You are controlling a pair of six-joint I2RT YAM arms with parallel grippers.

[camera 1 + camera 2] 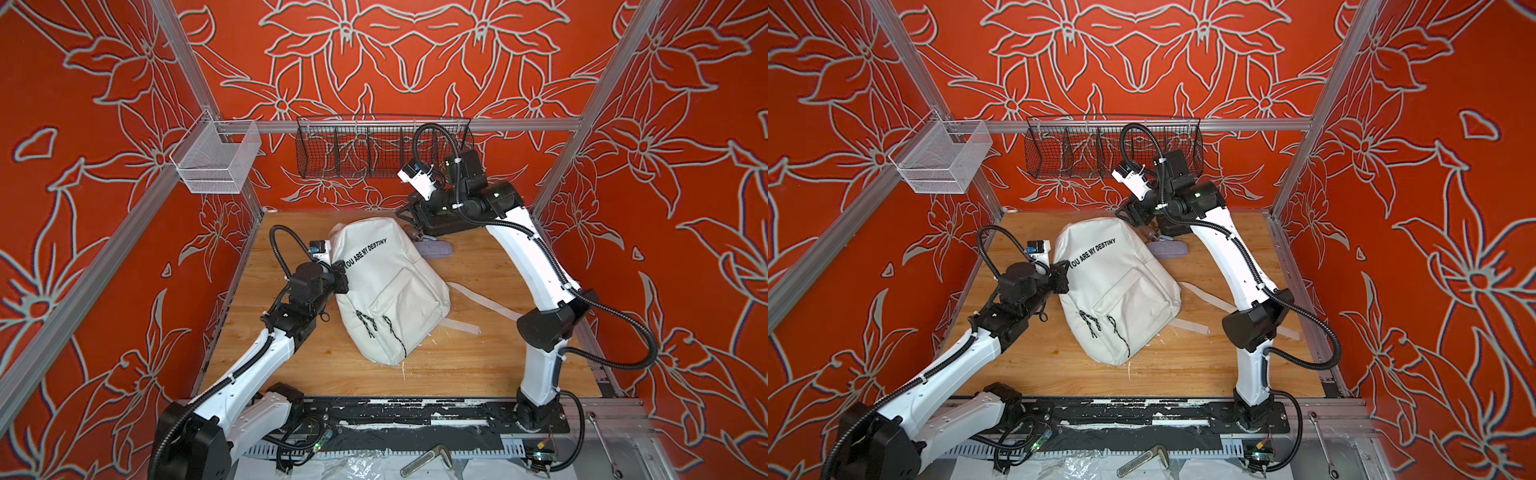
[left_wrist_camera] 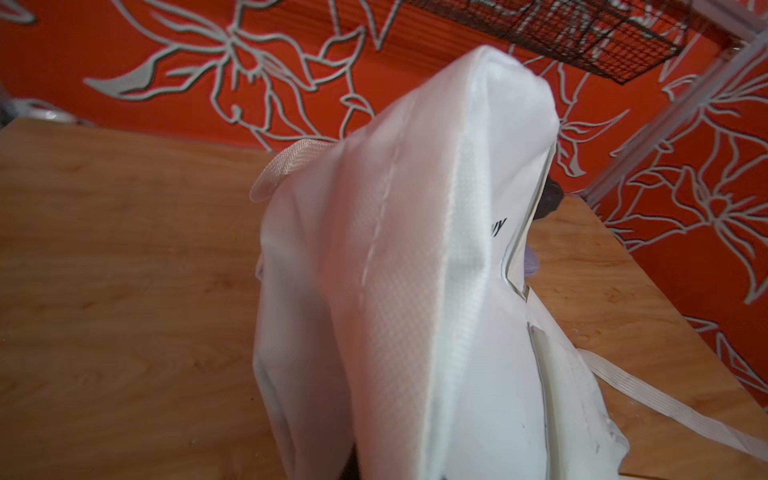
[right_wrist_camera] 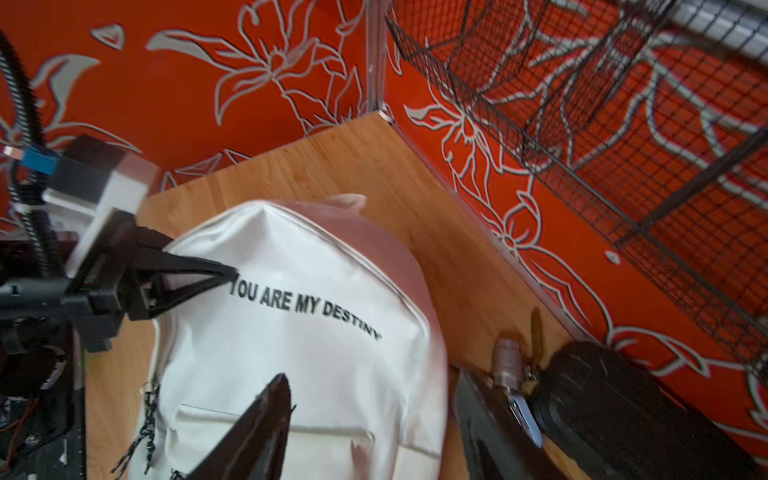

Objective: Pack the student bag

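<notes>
The student bag (image 1: 386, 291) (image 1: 1113, 291) is a white backpack printed "YOU ARE MY DESTINY", lying face up on the wooden table (image 1: 457, 365). My left gripper (image 1: 338, 266) (image 3: 232, 276) is shut on the bag's left edge beside the print. In the left wrist view the pinched white fabric (image 2: 415, 249) rises as a ridge and hides the jaws. My right gripper (image 3: 370, 395) (image 1: 409, 216) hovers over the bag's far right corner, its jaws apart and holding nothing. Black zipper cords (image 1: 365, 326) lie on the bag's front.
A black hard case (image 3: 623, 407) (image 1: 453, 226), a small pinkish bottle (image 3: 509, 361) and a lavender pouch (image 1: 434, 249) lie by the back wall next to the right gripper. White straps (image 1: 478, 303) trail right. A black wire basket (image 1: 382, 145) and a white mesh basket (image 1: 216, 158) hang above.
</notes>
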